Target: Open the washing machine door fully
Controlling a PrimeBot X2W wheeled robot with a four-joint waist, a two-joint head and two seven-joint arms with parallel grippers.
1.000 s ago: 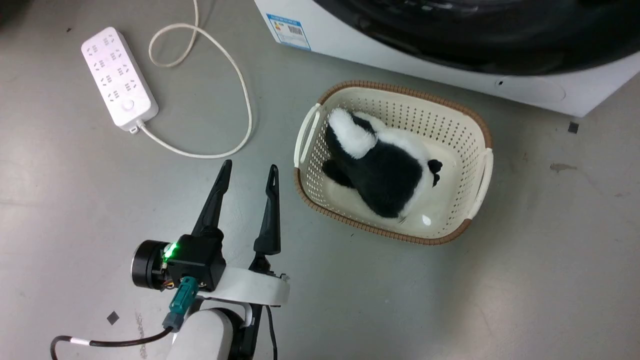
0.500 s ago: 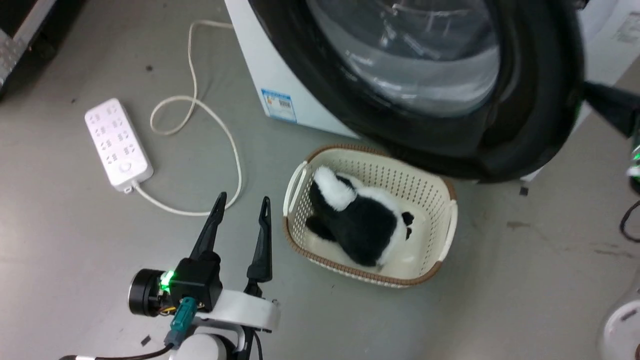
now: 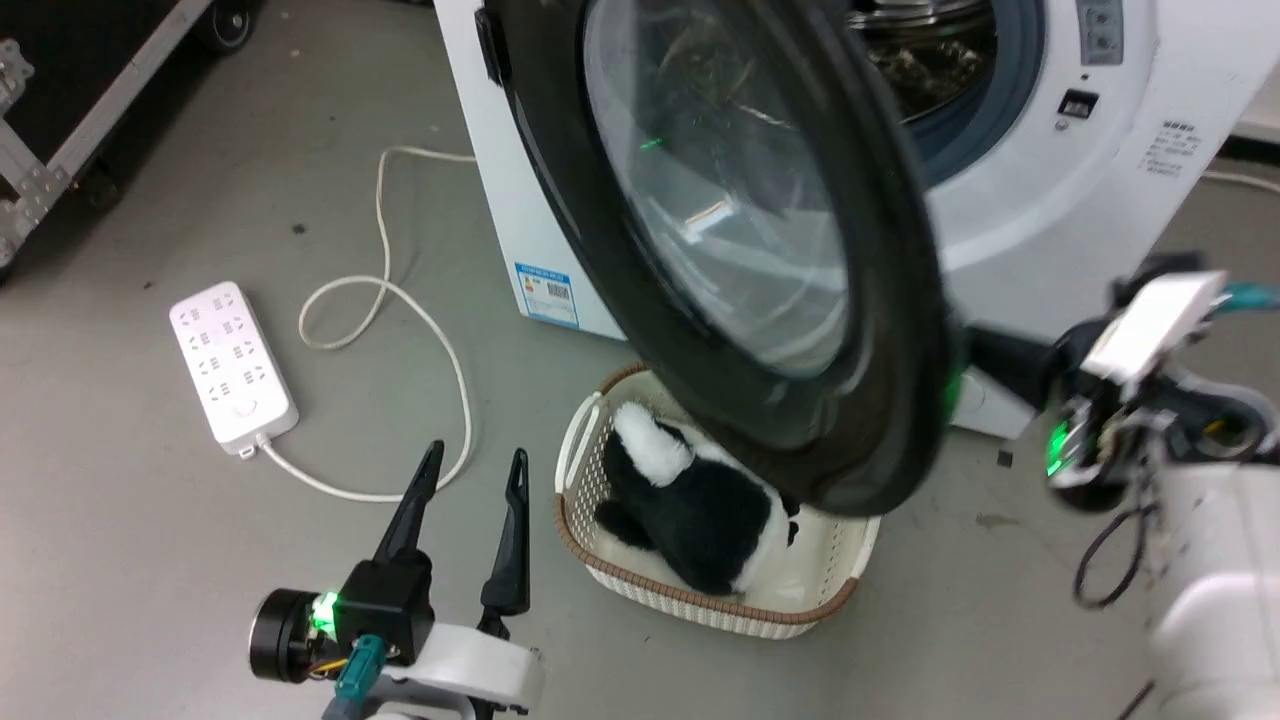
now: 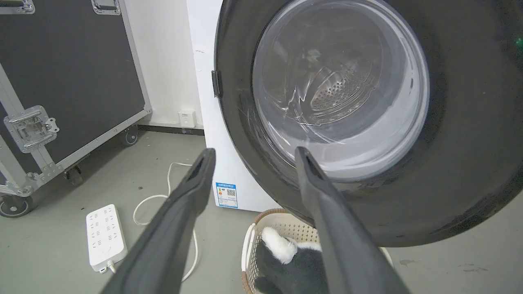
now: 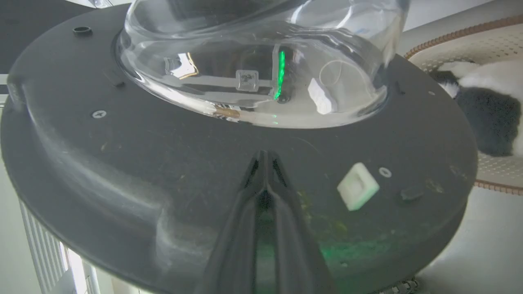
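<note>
Black and shiny is the wide rim of the big round washing machine door (image 3: 720, 230), and its middle is a clear glass bowl. The door stands part way open, swung out from the front of the big white washing machine (image 3: 1010, 220). Behind the door, at the top right of the head view, you can see a bit of the round steel drum hole (image 3: 940, 70) with its grey ring.

The right gripper (image 5: 263, 157) has its two long dark fingers pressed tight together, with nothing between them. In the right wrist view the tips lie against the dull black inner side of the door, just under the glass bowl and near a small white square piece (image 5: 358, 192). In the head view those fingers reach in behind the door's right edge.

The left gripper (image 3: 476, 452) is low on the left, well away from the door. Its fingers are spread wide apart and hold nothing, and they point up over the grey floor (image 3: 150, 560).

On the floor, under the bottom edge of the door, sits a cream plastic basket (image 3: 575, 480) with a brown rim. A fluffy black and white soft toy (image 3: 700, 510) lies in it. To the left lies a white power strip (image 3: 232, 365) with a looping white cord (image 3: 382, 220). In the left wrist view a big black case (image 4: 73, 61) with metal edges stands by the wall (image 4: 163, 61)
</note>
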